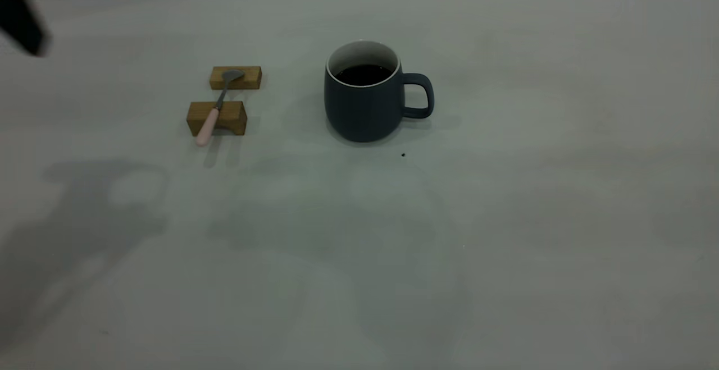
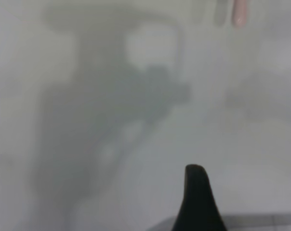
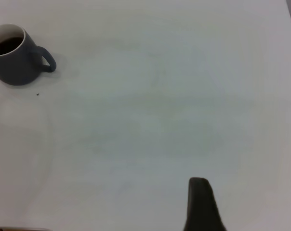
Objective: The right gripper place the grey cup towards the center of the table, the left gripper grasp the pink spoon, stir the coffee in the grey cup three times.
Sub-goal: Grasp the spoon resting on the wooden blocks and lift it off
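Note:
The grey cup (image 1: 364, 96) stands upright near the middle of the table (image 1: 505, 218), its loop handle pointing right, with dark coffee (image 1: 364, 74) inside. To its left, the pink spoon (image 1: 213, 113) lies across two wooden blocks, its metal bowl on the far block and its pink handle overhanging the near one. The left wrist view shows only the tip of the spoon handle (image 2: 239, 12), far from my left gripper (image 2: 198, 202). My right gripper (image 3: 201, 207) hangs over bare table, well away from the cup (image 3: 13, 57). Neither gripper holds anything that I can see.
Two small wooden blocks (image 1: 218, 117) (image 1: 236, 77) carry the spoon. A tiny black speck (image 1: 403, 155) lies just in front of the cup. A dark part of the left arm (image 1: 22, 16) shows at the far left corner. Arm shadows fall on the near left table.

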You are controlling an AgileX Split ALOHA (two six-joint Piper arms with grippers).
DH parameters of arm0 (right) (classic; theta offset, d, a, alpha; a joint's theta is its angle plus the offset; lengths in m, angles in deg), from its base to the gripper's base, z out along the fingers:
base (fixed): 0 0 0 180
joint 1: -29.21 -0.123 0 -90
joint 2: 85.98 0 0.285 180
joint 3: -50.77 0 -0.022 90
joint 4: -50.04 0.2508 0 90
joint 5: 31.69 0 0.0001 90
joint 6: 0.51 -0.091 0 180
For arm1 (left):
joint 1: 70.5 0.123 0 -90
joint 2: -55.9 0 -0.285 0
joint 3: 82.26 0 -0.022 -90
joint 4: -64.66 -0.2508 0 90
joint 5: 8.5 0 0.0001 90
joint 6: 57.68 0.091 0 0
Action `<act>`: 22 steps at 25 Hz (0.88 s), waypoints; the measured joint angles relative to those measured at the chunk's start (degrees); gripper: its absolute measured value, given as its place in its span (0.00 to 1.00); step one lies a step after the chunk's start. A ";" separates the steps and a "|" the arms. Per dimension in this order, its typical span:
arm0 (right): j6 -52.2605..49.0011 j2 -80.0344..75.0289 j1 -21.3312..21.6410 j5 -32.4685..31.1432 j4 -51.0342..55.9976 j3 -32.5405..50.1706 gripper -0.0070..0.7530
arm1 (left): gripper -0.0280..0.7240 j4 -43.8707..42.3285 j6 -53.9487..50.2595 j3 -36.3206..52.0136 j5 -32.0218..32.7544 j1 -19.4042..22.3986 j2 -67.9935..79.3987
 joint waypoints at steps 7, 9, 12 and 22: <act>0.00 0.00 0.00 0.00 0.00 0.00 0.71 | 0.82 -0.82 -3.25 -11.38 -3.00 -4.10 18.95; 0.00 0.00 0.00 0.00 0.00 0.00 0.71 | 0.82 -0.82 -3.32 -14.84 -3.46 -4.20 23.77; 0.00 0.00 0.00 0.00 0.00 0.00 0.71 | 0.82 -0.88 -3.49 -19.78 -3.49 -4.20 29.58; 0.00 0.00 0.00 0.00 0.00 0.00 0.71 | 0.82 -0.88 -3.49 -28.89 -1.52 -4.88 41.45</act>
